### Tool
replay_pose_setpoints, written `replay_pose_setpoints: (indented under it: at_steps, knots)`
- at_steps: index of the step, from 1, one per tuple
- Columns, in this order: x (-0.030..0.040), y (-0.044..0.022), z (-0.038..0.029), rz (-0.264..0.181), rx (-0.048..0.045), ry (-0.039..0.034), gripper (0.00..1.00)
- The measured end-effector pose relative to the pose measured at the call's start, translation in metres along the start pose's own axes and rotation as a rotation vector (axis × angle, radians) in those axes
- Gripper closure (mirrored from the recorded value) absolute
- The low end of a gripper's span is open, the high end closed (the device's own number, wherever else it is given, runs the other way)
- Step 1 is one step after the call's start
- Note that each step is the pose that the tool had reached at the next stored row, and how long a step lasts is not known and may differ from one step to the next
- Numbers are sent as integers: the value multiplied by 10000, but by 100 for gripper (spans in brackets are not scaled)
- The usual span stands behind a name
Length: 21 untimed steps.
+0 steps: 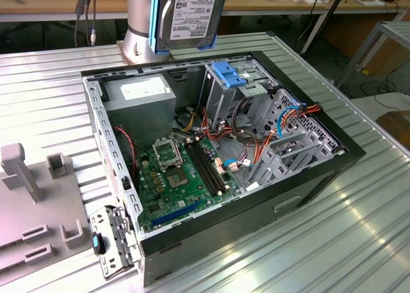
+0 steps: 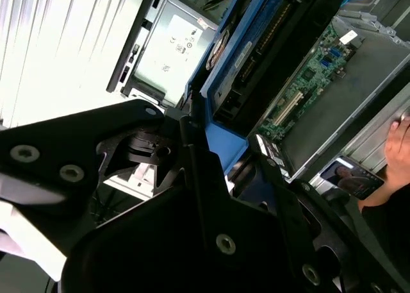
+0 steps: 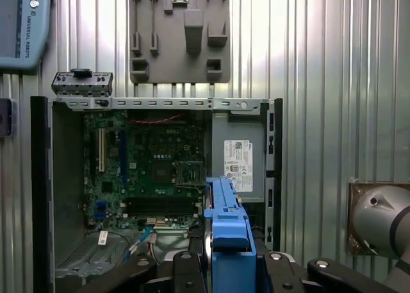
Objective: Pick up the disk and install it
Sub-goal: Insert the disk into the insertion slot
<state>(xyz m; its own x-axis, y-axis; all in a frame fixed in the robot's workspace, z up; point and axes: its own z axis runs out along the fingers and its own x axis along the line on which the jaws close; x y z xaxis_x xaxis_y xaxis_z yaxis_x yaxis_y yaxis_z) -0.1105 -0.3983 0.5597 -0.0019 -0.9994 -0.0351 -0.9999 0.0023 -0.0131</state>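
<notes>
Above the open PC case [image 1: 211, 236], exterior view: the disk [image 1: 189, 14] hangs upright in mid-air, white label facing the camera, blue carrier rail along its side & lower edges. It is clear of the chassis, just in front of the arm's silver base column [image 1: 137, 25].

Gripper [image 3: 225, 270], first wrist view: black jaws closed on the disk from both flat sides, w/ the blue rail seen edge-on betw. them. Second wrist view: disk's dark underside & blue frame run past the black gripper body; a person's hand [image 2: 400, 144] is beside the case.

Inside the case: PSU [image 1: 142, 94] w/ white sticker at the rear corner, toward the exterior view's left; green mobo [image 1: 172, 172] on the bottom panel; metal drive cage [image 1: 225, 99] toward the exterior view's right, topped by a fixed blue caddy [image 1: 228, 72]; red, orange & blue cables [image 1: 291, 113] beside it.

Case lies on its side on a ribbed metal table [image 1: 333, 242]. Grey slotted fixture [image 1: 32, 197] sits on the table at the exterior view's left, apart from the case.
</notes>
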Motion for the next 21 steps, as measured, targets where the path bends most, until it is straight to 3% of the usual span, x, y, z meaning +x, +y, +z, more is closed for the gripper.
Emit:
replay_pose_setpoints:
  at_steps: [21]
  knots:
    - [111, -13, -3, 0, 1, 1, 63]
